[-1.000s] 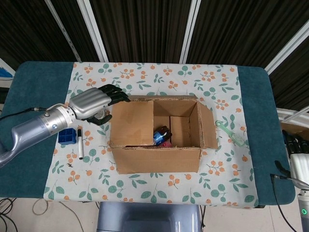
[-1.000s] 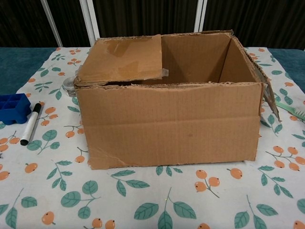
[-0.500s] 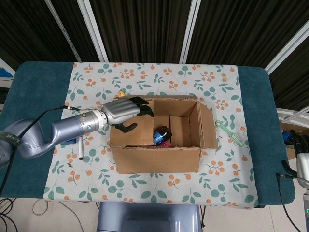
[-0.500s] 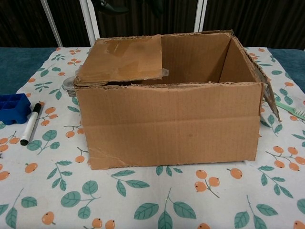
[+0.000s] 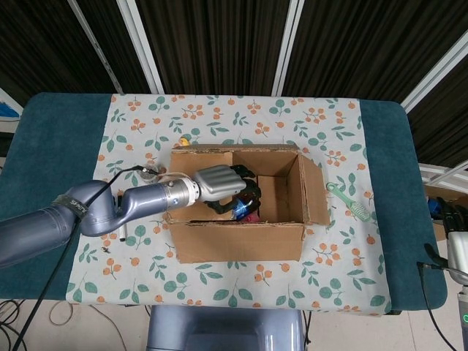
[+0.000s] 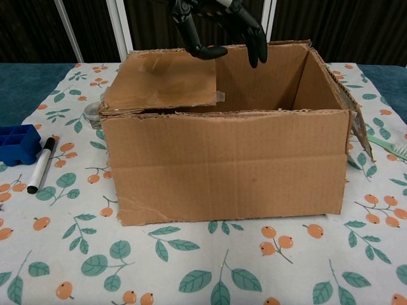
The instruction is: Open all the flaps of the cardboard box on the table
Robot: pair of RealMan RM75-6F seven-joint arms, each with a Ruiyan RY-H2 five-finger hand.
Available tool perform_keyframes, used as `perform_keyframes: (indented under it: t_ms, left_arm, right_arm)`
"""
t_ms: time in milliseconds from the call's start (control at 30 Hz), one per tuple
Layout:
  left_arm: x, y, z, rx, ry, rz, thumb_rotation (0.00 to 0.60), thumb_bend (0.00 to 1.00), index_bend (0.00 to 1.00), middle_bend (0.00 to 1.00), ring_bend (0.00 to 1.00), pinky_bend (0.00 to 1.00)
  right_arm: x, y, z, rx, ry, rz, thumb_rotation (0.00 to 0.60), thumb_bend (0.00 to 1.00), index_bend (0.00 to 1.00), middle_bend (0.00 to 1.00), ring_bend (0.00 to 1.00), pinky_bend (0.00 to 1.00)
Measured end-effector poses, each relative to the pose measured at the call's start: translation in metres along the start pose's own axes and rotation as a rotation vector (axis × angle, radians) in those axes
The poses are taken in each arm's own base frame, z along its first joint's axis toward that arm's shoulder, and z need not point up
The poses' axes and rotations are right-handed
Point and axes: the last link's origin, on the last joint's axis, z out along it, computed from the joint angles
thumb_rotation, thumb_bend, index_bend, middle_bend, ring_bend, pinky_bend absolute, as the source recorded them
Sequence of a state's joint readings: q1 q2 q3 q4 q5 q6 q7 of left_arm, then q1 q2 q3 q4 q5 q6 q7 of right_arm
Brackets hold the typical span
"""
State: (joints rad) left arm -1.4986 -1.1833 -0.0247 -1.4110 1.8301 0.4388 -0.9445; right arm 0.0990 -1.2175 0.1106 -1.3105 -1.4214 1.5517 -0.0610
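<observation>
Cardboard box (image 5: 238,241): a brown corrugated box stood near the middle of the table, on the floral cloth, with ragged torn edges along its rim.
Left flap (image 6: 162,79): lay folded inward over the left part of the opening, roughly flat, with a strip of clear tape at its free edge.
Right flap (image 5: 316,191): was turned outward and hung down the right side of the box.
Box interior: the right part stood uncovered; in the head view a dark blue object and something pink lay at the bottom, too small to name.
Left hand (image 5: 223,186): reached in from the left above the folded flap, its dark fingers (image 6: 254,38) spread apart and curling down past the flap's free edge into the opening; it held nothing. Whether the fingertips touched the flap cannot be told.
Right hand (image 5: 457,252): only a part showed at the far right edge of the head view, off the table; its state cannot be told.
Tablecloth (image 6: 191,273): white with orange fruit and green leaves, over a teal table (image 5: 51,146).
Marker (image 6: 41,165): a black-capped white pen lay left of the box, just beside a blue tray (image 6: 16,143).
Brush (image 5: 351,203): a pale green brush lay right of the box, near the hanging flap.
</observation>
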Motion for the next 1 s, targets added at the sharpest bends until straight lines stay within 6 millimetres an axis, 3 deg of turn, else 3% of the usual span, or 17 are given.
perform_keyframes:
  t_ms: [167,500,1000]
  left_arm:
    - [-0.006,0.005,0.017,0.004,-0.027,-0.008,0.600,0.55,0.21,0.21,0.06,0.00]
    - [-0.002,0.011,0.028,0.016,-0.041,-0.023,0.600,0.20,0.19,0.19,0.06,0.00]
    - [-0.002,0.004,0.018,0.107,-0.117,-0.025,0.600,0.17,0.19,0.32,0.08,0.00]
  right_arm:
    - [0.000,0.001,0.000,-0.002,0.000,0.007,0.600,0.24,0.06,0.24,0.17,0.23]
    - [0.002,0.004,0.001,-0.015,0.011,0.025,0.600,0.24,0.06,0.24,0.17,0.23]
    - [0.000,0.005,0.002,-0.019,0.012,0.033,0.600,0.24,0.06,0.24,0.17,0.23]
